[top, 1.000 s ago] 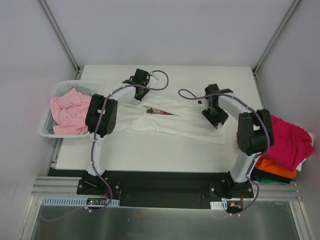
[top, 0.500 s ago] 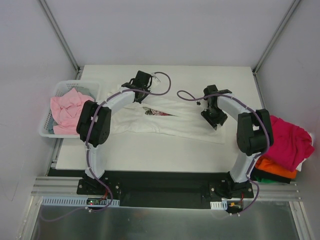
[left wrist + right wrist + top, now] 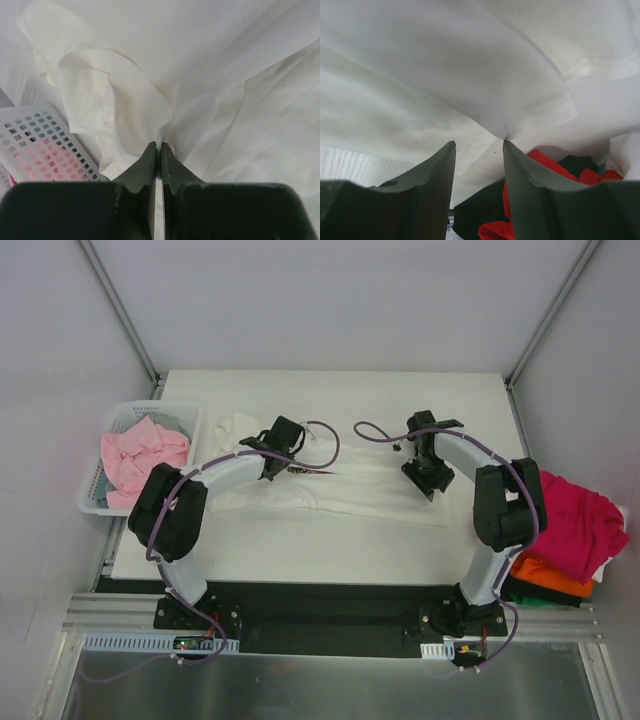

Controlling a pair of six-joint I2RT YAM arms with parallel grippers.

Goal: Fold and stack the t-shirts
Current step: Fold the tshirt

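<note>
Left fingers (image 3: 151,161) are closed tip to tip, with a ridge of the white t-shirt (image 3: 125,100) pinched between them. Right fingers (image 3: 439,172) stand partly apart. A peaked fold of the same shirt lies just beyond the gap, close to one tip, and nothing is gripped.

Top view: the white t-shirt (image 3: 350,492) lies spread across the middle of the surface (image 3: 300,552), mostly flat. It is bunched at its left end, where the left fingers (image 3: 286,448) hold it. A thin dark streak of print shows just beside that hold. The right fingers (image 3: 431,478) rest over the shirt's right part.

A white lattice basket (image 3: 122,415) sits at the surface's left edge and holds a crumpled pale pink t-shirt (image 3: 142,460). The left wrist view shows the basket's corner (image 3: 35,137) touching or just beside the bunched white cloth; which of the two cannot be told.

Off the right edge of the surface a magenta t-shirt (image 3: 580,520) lies heaped over an orange one (image 3: 556,576). A green one (image 3: 528,594) is at the bottom of that heap.
</note>
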